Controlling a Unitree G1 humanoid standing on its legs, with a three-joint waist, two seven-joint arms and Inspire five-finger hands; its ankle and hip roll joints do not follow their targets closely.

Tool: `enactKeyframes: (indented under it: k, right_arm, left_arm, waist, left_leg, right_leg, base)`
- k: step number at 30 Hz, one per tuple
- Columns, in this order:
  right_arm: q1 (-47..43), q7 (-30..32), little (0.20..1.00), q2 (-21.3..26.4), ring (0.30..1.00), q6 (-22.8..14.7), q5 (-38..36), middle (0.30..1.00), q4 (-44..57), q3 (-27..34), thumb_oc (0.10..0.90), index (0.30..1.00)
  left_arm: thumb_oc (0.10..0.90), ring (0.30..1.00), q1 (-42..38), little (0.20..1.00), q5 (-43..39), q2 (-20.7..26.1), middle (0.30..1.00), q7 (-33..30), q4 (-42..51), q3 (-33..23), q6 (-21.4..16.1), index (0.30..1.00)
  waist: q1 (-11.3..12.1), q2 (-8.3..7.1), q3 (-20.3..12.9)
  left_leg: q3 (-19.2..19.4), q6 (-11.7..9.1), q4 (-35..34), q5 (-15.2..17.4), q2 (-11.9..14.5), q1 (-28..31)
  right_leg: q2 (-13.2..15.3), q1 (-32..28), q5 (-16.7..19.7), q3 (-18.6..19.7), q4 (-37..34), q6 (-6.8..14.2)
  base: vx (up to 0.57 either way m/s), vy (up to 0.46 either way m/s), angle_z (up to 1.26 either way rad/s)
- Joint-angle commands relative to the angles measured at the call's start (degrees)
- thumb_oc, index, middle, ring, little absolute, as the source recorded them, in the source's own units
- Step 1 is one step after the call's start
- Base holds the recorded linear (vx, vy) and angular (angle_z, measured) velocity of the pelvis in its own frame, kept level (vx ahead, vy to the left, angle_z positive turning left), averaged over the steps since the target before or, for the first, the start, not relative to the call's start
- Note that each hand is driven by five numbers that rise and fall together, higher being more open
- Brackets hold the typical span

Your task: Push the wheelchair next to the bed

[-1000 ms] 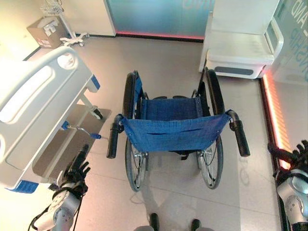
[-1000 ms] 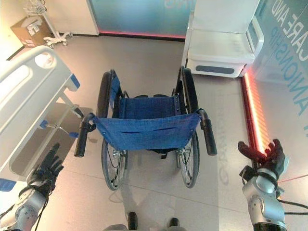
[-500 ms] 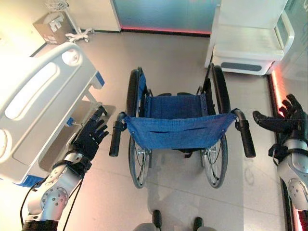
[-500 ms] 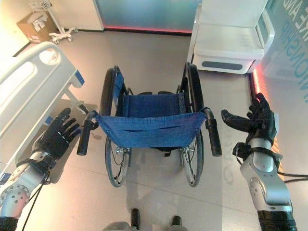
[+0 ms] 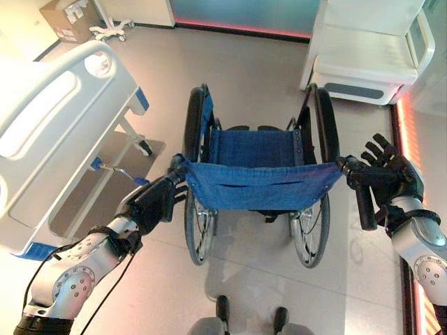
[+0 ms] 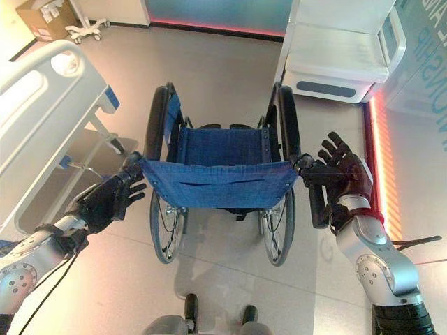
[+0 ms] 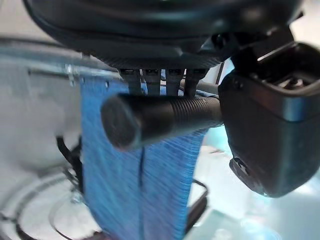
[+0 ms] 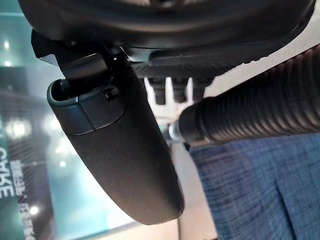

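The left hand (image 5: pixel 155 203) and right hand (image 6: pixel 343 178) sit open against the wheelchair's (image 5: pixel 260 183) push grips (image 7: pixel 160 119), ready to steer toward the bed (image 5: pixel 63 132).

1. The left arm reaches forward from the lower left; the left hand (image 5: pixel 155 202) lies palm-down with its fingers loosely extended.
2. The right arm comes up from the lower right; the right hand (image 6: pixel 347 178) has its fingers spread and straight, thumb pointing inward.
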State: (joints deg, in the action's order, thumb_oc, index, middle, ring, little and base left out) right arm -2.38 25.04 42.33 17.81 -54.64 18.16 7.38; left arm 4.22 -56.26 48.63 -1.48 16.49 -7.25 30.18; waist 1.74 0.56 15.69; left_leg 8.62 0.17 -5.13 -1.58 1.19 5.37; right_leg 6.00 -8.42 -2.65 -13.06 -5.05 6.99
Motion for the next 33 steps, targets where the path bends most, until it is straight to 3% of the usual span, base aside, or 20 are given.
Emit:
enactKeyframes:
  k: [1, 7, 11, 20, 29, 33]
  right_arm:
    - [-2.8, -1.9, 0.9, 6.1, 0.9, -3.7, -1.4, 0.9, 6.0, 1.0, 0.8, 0.9]
    - [-1.6, -0.4, 0.9, 8.2, 0.9, -1.5, 3.0, 0.9, 5.6, 1.0, 0.8, 0.9]
    - [0.5, 2.6, 0.9, 11.1, 0.9, 0.3, 16.1, 0.9, 5.9, 3.2, 0.8, 0.9]
    - [-0.7, 2.8, 0.9, 16.8, 0.9, 5.1, 26.4, 0.9, 8.6, 4.2, 0.8, 0.9]
    - [1.8, -2.1, 0.9, 17.8, 0.9, 8.0, 20.4, 0.9, 9.0, 4.4, 0.8, 0.9]
    - [1.4, -3.7, 0.9, 17.5, 0.9, 8.8, 18.9, 0.9, 8.3, 1.2, 0.8, 0.9]
  left_arm:
    - [0.8, 0.9, -2.4, 0.9, 1.0, 4.7, 0.9, 3.0, 3.9, -5.6, -3.1, 0.9]
    - [0.8, 0.9, -1.3, 0.9, -0.1, 7.7, 0.9, 4.4, 4.8, -6.7, -3.2, 0.9]
    - [0.8, 0.9, 0.2, 0.9, 1.0, 9.7, 0.9, 4.3, 6.5, -7.9, -3.0, 0.9]
    - [0.8, 0.9, -1.3, 0.9, -2.5, 11.5, 0.9, 0.8, 7.1, -8.0, -1.7, 0.9]
    - [0.8, 0.9, 0.4, 0.9, -2.4, 11.7, 0.9, 1.2, 7.6, -8.8, -2.4, 0.9]
    - [0.8, 0.9, 0.6, 0.9, -2.1, 11.4, 0.9, 0.8, 7.5, -7.6, -3.6, 0.9]
  waist:
    - [-0.2, -0.71, -3.6]
    - [-0.2, -0.66, -3.5]
    - [-0.4, -0.7, -3.4]
    - [-0.6, -0.77, -2.4]
    - [-0.8, -0.96, -1.9]
    - [-0.6, -0.95, -1.7]
  left_leg:
    - [2.0, -1.7, 1.4, 1.5, 0.5, -0.8]
    - [2.2, -1.9, 1.4, 1.4, 0.5, -0.9]
    - [2.3, -1.9, 1.3, 1.4, 0.4, -0.8]
    - [2.3, -1.9, 1.7, 1.6, 0.4, -1.0]
    - [2.3, -1.9, 1.9, 1.6, 0.5, -1.4]
    - [2.2, -1.8, 2.1, 1.5, 0.5, -1.7]
  right_leg:
    - [-0.9, 3.7, 4.8, 0.7, 0.3, 0.4]
    - [-0.8, 3.8, 4.9, 0.5, 0.2, 0.6]
    - [-0.9, 3.8, 4.9, 0.5, 0.2, 0.9]
    - [-1.1, 3.9, 4.8, 1.2, 0.4, 1.0]
    - [-1.0, 4.4, 4.9, 1.3, 0.5, 1.2]
    - [-0.9, 4.5, 5.0, 1.1, 0.5, 1.1]
  base:
    - [0.0, 0.0, 0.0]
    - [0.0, 0.0, 0.0]
    - [0.0, 0.0, 0.0]
    - [0.0, 0.0, 0.0]
    - [0.0, -0.001, 0.0]
    - [0.0, 0.0, 0.0]
